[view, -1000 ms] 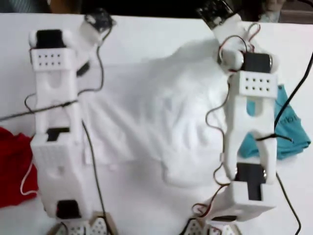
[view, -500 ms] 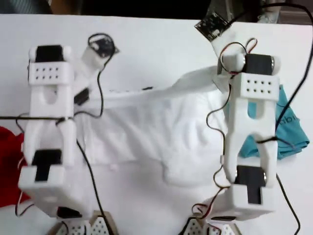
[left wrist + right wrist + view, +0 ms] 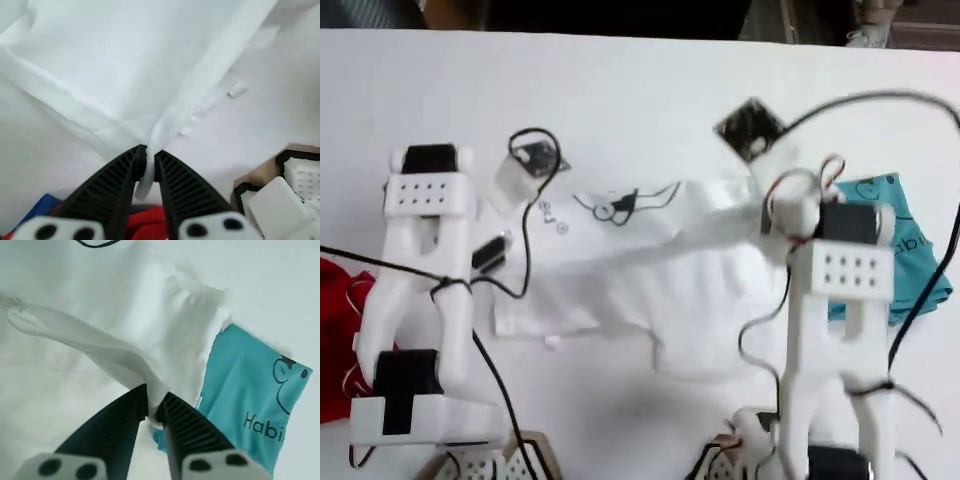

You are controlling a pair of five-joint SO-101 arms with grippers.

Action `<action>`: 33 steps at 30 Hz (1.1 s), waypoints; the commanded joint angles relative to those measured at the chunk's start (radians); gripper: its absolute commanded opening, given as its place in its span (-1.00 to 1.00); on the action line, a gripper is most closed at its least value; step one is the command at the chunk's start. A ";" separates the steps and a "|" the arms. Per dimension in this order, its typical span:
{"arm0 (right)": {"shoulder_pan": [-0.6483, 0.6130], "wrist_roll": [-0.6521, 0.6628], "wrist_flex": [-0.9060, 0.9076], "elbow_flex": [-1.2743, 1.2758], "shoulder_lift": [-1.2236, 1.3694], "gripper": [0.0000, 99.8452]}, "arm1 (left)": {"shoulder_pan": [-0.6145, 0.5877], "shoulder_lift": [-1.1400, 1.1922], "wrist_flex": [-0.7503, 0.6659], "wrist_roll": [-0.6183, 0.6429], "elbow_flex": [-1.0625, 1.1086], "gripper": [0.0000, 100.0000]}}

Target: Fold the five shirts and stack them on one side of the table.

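1. Right, the left gripper (image 3: 149, 152) first: its jaws are pinched tight on a folded edge of the white shirt (image 3: 125, 60), with cloth squeezed between the ribbed black fingers.
2. Over to the right gripper (image 3: 154, 400), and it's the same story. The jaws are closed on a ridge of that shirt, and the fabric is drawn up into a taut fold running to the tips.
3. From the high view, the shirt spans the middle of the table (image 3: 640, 90) between the two arms. Its far edge is lifted into a band, and the near part lies flat and rumpled.
4. A black line drawing (image 3: 620, 200) shows on the upturned far portion, between the arms.
5. The teal shirt (image 3: 245, 385) lies flat on the right arm's side, its edge meeting the white one's, with dark print on it.
6. The red shirt (image 3: 335, 340) is bunched at the table's edge by the left arm. The left wrist view catches it beneath the gripper, with a sliver of blue cloth (image 3: 37, 210) beside it.
7. A small white scrap (image 3: 236, 90) lies on the table just off the shirt's hem.
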 commanded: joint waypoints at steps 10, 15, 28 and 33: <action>0.019 0.006 -0.154 0.404 -0.332 -0.96 | 0.091 -0.057 -0.172 -0.003 0.254 -0.95; 0.094 0.040 -0.154 0.417 -0.374 -0.96 | 0.087 -0.061 -0.178 -0.003 0.272 -0.95; 0.170 0.114 -0.156 0.466 -0.392 -0.96 | 0.095 -0.052 -0.184 -0.005 0.282 -0.95; 0.165 0.114 -0.159 0.526 -0.394 -0.96 | 0.095 -0.052 -0.239 -0.008 0.346 -0.95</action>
